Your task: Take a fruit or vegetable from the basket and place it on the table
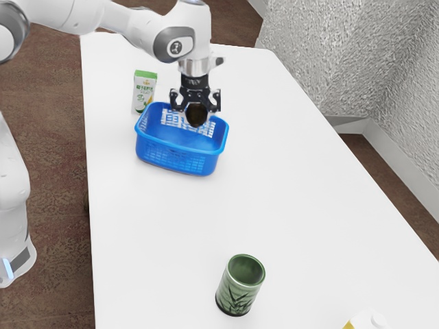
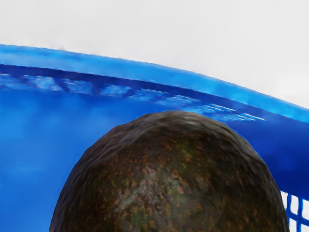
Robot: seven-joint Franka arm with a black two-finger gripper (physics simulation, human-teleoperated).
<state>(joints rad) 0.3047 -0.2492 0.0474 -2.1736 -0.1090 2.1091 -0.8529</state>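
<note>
Dark brown fruit (image 1: 197, 116), one piece, is held in the black gripper (image 1: 196, 108): the fingers are closed around it from two sides. It is at the height of the rim of the blue basket (image 1: 180, 166), toward the 1 o'clock side of this basket, if I read the exterior view like a clock with 12 at its top.

About writing: the carton (image 1: 143, 97) has a green top and a few printed green characters, too small for me to read. One round emblem is on the white arm (image 1: 162, 42), and small white letters are on the black body of the gripper; these also I cannot read.

The wrist view gives well the rough skin of the fruit, with reddish and greenish spots, and the openings in the basket wall. The exterior view gives the other things and their places.

I count one fruit, one basket, one carton, one green cup (image 1: 237, 291) and one white container (image 1: 370, 321), partly cut by the picture's edge, with a yellow patch. From the basket, the carton stands near, at 11 o'clock; the cup, with dark leaves drawn on it, stands well apart at 5 o'clock; the container is farther, between 4 and 5 o'clock, on the same white table (image 1: 164, 226).
</note>
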